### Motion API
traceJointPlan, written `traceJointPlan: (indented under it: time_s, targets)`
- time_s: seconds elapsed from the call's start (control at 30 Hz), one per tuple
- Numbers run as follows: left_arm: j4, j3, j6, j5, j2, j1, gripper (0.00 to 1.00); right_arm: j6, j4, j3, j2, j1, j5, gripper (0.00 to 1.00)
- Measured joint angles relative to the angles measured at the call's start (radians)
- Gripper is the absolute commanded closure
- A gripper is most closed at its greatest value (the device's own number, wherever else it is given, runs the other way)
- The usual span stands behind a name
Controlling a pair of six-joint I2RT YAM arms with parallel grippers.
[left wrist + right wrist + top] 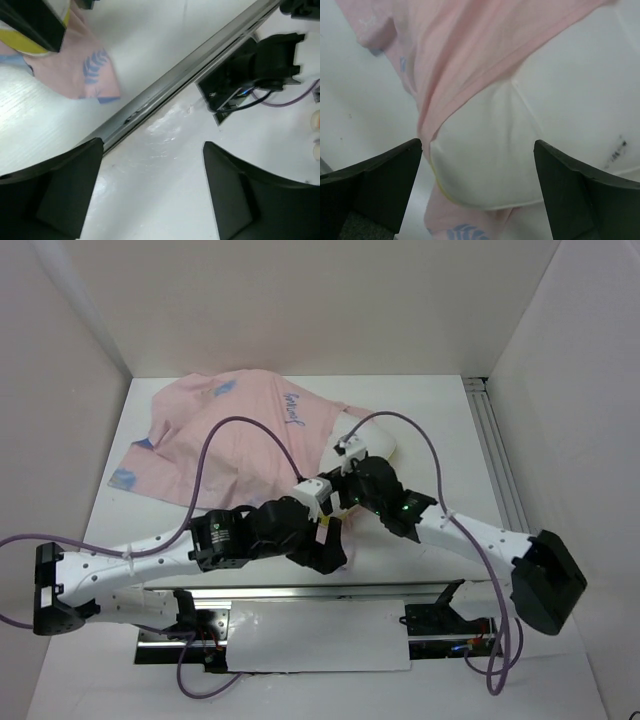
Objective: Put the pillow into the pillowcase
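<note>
Largely pink side up, the pillowcase (235, 430) lies rumpled on the far left of the table (440, 420), with faint blue print showing at its folds. Its right edge drapes over the white pillow (380, 445). Much of the pillow, with a thin yellow seam, shows; the rest is hidden under cloth and arms. The right gripper (477, 145) hangs over the pillow, fingers spread wide, holding nothing. The left gripper (152, 145), likewise spread and empty, hangs above the near rail (170, 87).
</note>
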Motion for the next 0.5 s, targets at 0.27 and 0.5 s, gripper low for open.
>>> traceJointPlan:
  time_s: [0.27, 0.5]
  targets:
    - [-0.077, 0.263, 0.080, -0.026, 0.102, 0.075, 0.00, 0.048, -0.057, -0.004, -0.222, -0.177, -0.075, 0.00]
    - [-0.116, 0.544, 0.217, -0.055, 0.422, 0.463, 0.00, 0.184, -0.139, 0.078, -0.111, -0.446, -0.092, 0.00]
